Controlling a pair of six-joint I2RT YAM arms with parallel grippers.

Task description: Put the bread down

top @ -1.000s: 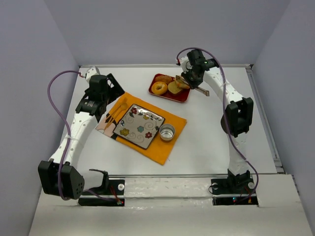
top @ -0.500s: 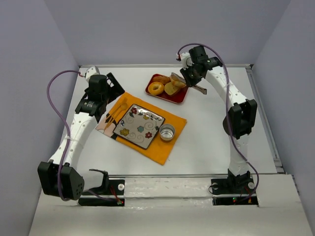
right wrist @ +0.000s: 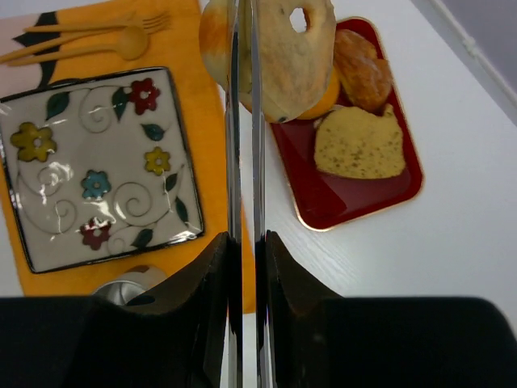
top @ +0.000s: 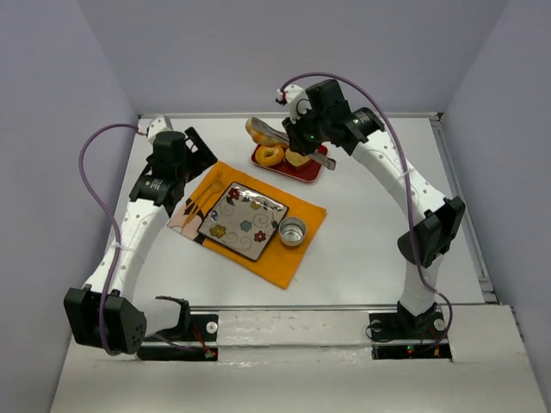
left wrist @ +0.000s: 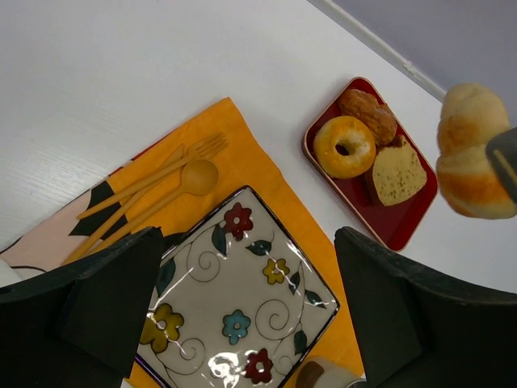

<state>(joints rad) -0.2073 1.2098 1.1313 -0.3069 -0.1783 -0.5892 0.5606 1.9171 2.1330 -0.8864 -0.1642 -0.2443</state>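
Observation:
The bread (right wrist: pixel 283 52), a pale-tan bun with a small hole, hangs pinched in metal tongs (right wrist: pixel 245 162). My right gripper (right wrist: pixel 246 238) is shut on the tongs. In the top view the right gripper (top: pixel 301 138) holds the bread (top: pixel 261 131) in the air over the left end of the red tray (top: pixel 308 170). The bread also shows at the right edge of the left wrist view (left wrist: pixel 477 153). My left gripper (left wrist: pixel 250 291) is open and empty above the flowered plate (left wrist: pixel 234 279); in the top view it (top: pixel 185 162) sits left of the plate (top: pixel 258 206).
The red tray (left wrist: pixel 404 230) holds a glossy donut (left wrist: pixel 345 146), a flat tan piece (left wrist: pixel 397 175) and a brown pastry (left wrist: pixel 368 115). The plate lies on an orange napkin (top: pixel 306 215) with a wooden fork and spoon (left wrist: pixel 161 182) and a metal cup (top: pixel 293 231).
My right arm has swung left with the tongs and lifted the bread off the tray, out past its left end. The left arm has not moved.

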